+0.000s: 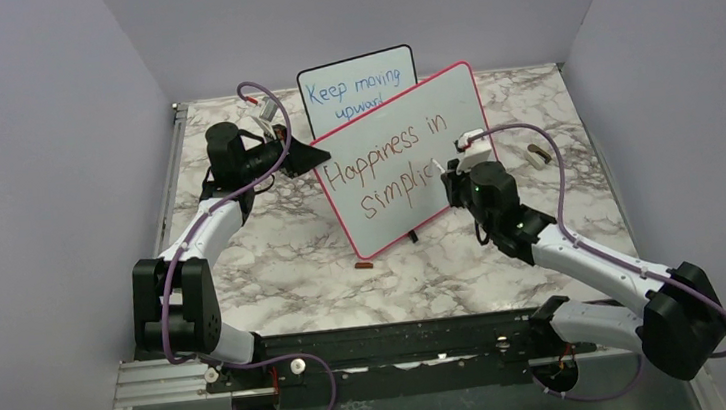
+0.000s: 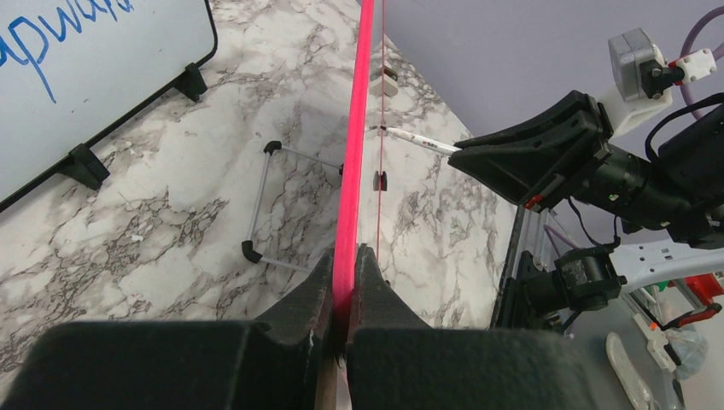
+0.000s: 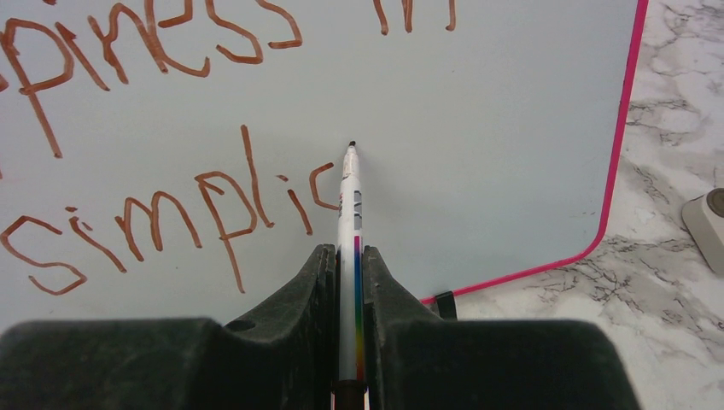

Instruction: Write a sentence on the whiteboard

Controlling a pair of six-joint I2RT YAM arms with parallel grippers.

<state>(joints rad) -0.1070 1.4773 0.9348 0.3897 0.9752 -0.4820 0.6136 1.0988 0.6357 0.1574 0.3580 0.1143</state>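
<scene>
While right hand (image 3: 348, 253) pinches marker (image 3: 348, 192), glossy whiteboard (image 3: 487, 128)

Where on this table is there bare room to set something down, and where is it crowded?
Free: the table's near half, in front of the whiteboard. Crowded: behind, where the small board stands and the left pincer clamps the whiteboard's frame.

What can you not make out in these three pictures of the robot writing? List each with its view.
Top view: the black-framed board's lower part, behind the whiteboard.
Top view: the brown object near the whiteboard's foot, too small.
Right wrist view: whether the marker tip touches the whiteboard; the angle hides it.
Left wrist view: the whiteboard's face, seen edge-on.
</scene>
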